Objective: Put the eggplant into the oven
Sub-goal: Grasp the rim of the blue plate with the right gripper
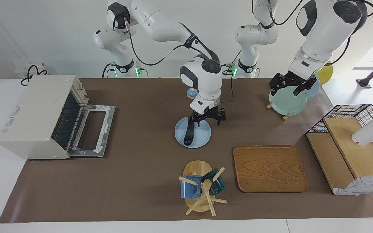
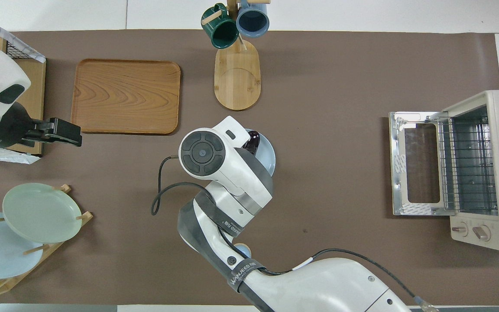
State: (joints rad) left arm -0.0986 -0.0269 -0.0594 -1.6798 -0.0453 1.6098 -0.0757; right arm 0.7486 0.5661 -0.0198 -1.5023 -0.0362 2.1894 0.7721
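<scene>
Though the slender, glossy purple-black eggplant (image 1: 188,131) is probably light, its skin looks smooth and slippery and its body tapers, so a pinch near either end may slide off. The safest hold is likely across the thicker middle, square to its length and gentle, since the flesh should give under hard pressure. It is long, dark and shiny, with a thin stem at the end nearer to the robots. It lies lengthwise on the round pale-blue plate (image 1: 202,137) at mid-table, almost spanning it.

The right gripper (image 1: 207,120) hangs low over the edge of that plate, just beside the eggplant on the side toward the left arm's end. Its two fingers look apart and hold nothing, so it probably has to shift over the fruit before closing.

The boxy cream-white toaster oven (image 1: 34,113) stands well apart at the right arm's end, its glass door folded down and the wire rack exposed.

The left gripper (image 1: 291,84) waits with fingers spread, empty, high over the table between the pale-green plate (image 1: 287,103) and the wooden tray
</scene>
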